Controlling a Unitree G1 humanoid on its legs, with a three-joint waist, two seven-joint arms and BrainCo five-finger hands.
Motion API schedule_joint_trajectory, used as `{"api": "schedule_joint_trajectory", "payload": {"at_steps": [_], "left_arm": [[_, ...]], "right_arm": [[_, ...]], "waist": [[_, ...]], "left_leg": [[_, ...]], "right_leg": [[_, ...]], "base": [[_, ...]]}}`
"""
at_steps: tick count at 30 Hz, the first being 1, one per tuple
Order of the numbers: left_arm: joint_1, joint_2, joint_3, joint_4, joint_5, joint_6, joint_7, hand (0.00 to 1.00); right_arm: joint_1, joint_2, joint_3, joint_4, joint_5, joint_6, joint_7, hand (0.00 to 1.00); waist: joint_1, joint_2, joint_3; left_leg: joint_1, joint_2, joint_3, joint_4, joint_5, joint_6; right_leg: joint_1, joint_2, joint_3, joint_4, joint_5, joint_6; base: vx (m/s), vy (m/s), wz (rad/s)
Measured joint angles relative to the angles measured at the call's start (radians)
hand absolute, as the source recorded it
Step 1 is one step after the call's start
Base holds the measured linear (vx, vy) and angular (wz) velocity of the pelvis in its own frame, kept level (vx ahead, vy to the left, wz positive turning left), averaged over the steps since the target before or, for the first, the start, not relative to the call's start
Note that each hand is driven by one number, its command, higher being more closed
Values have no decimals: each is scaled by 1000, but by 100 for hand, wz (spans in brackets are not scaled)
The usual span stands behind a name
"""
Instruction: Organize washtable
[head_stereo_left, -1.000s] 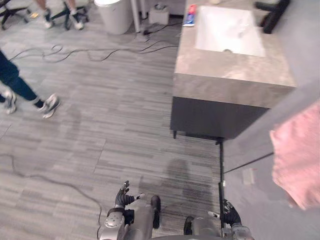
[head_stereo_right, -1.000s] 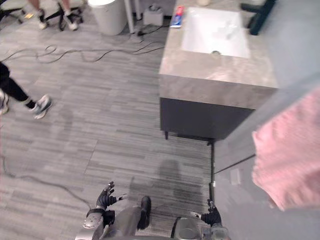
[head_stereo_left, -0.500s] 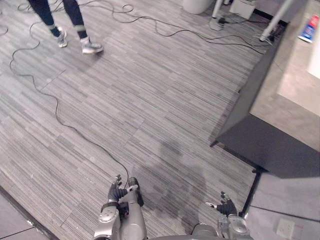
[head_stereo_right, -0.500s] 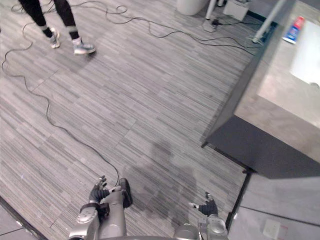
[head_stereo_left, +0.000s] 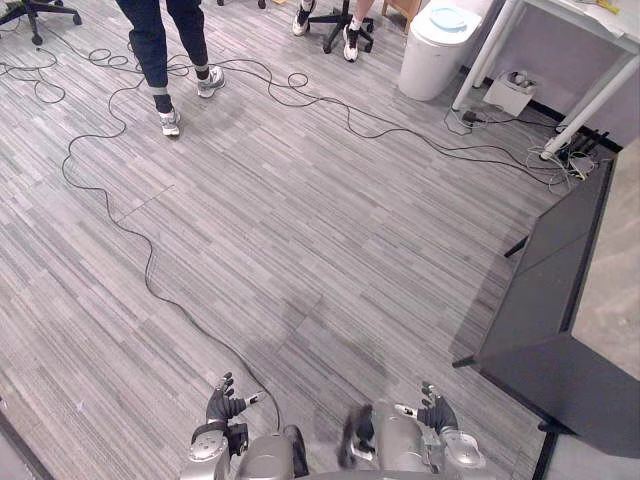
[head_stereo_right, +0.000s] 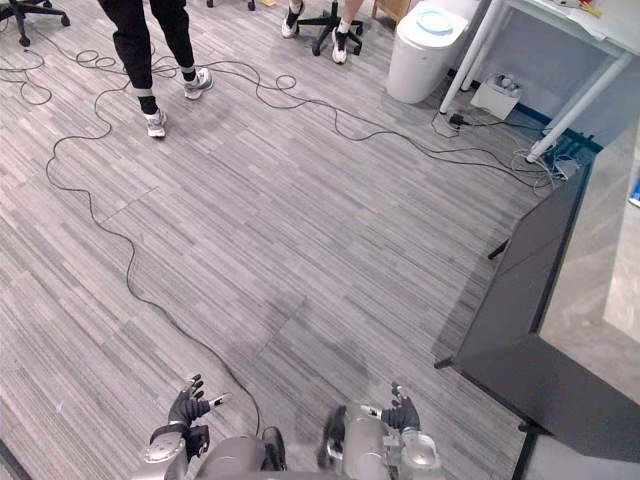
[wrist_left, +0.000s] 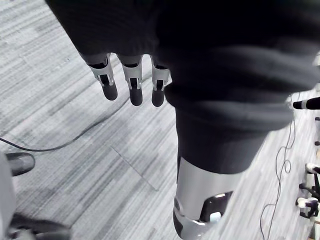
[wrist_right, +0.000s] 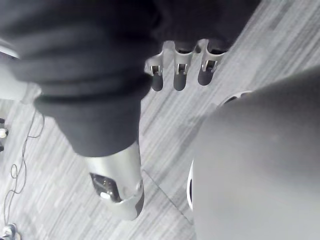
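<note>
Wide grey plank floor (head_stereo_left: 300, 220) takes up most of the scene from the head, and over at the far right edge stands the washstand (head_stereo_left: 560, 300), a dark cabinet seen from the side with a strip of pale stone worktop (head_stereo_right: 600, 290) above it. That's the target, and it's well apart from both hands. Beyond it a white table (head_stereo_left: 590, 95) stands on thin legs, with a tangle of cords (head_stereo_left: 480, 150) underneath and a white bin (head_stereo_left: 440, 45) just beside. A person (head_stereo_left: 165, 40) in dark trousers stands on the floor up at the far left. Down low, the left hand (head_stereo_left: 225, 403) hangs with fingers (wrist_left: 135, 85) loose and straight, nothing in it. The right hand (head_stereo_left: 435, 410) is the same, its fingers (wrist_right: 180, 75) relaxed and carrying nothing. As for handling, the washstand itself looks heavy and rigid, not something to shift. Its stone top looks hard and smooth, so small things would likely slide on it. What lies on it can't be made out from this angle, so where to take hold waits until the top is properly seen.
</note>
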Motion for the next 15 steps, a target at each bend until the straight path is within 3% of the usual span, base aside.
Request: {"api": "schedule_joint_trajectory", "payload": {"at_steps": [1,3,4,5,6,7,9,12,14,15], "left_arm": [[-2,-10,-1,1,2,2,-6,0],[-2,-8,4,-2,15,2,-19,0],[-6,-19,10,-5,20,8,-20,0],[1,-33,35,-13,26,10,-21,0],[9,-46,44,-18,26,10,-21,0],[33,-66,55,-34,27,10,-21,0],[34,-82,72,-59,27,9,-21,0],[36,-88,93,-92,26,5,-19,0],[40,-98,112,-93,26,5,-19,0],[46,-111,117,-93,26,5,-18,0]], "right_arm": [[2,-7,-14,-4,-1,0,0,0],[7,-9,-15,-11,-2,2,1,0],[7,-12,-16,-37,-2,3,2,0],[15,-16,-7,-63,-2,4,1,0],[22,-17,-1,-81,-1,4,2,0],[27,-14,15,-98,-1,3,3,0],[39,2,13,-112,6,4,2,0],[58,9,10,-118,9,6,2,0],[59,14,7,-119,8,9,1,0],[66,12,-7,-119,8,9,0,0]], "waist": [[-12,23,-9],[-13,32,-16],[-19,53,-6],[-25,69,2],[-22,79,3],[-15,97,3],[-9,99,3],[9,98,3],[18,92,6],[30,92,5]], "left_leg": [[34,19,-26,-8,-18,-32],[30,59,-41,83,-43,-77],[-1,112,-37,253,-56,-118],[-63,159,-30,484,10,-168],[-99,180,-31,608,89,-172],[-158,229,-23,774,105,-167],[-215,270,16,874,84,-132],[-337,290,12,774,44,-80],[-395,276,-9,636,41,-74],[-427,245,-64,534,43,-77]], "right_leg": [[-4,16,-5,43,51,-52],[15,14,-24,96,96,-112],[53,41,-37,140,50,-112],[103,65,-23,145,8,-109],[132,80,-1,135,-4,-109],[192,106,49,106,-20,-108],[284,119,126,60,-43,-102],[381,109,254,25,-97,-80],[414,88,326,28,-128,-51],[431,69,374,34,-152,-25]], "base": [[596,-79,48],[666,-116,37],[722,-132,-7],[726,-105,-35],[584,-47,-90],[544,10,-118],[511,41,-116],[421,132,-112],[437,277,-100],[403,320,-107]]}}
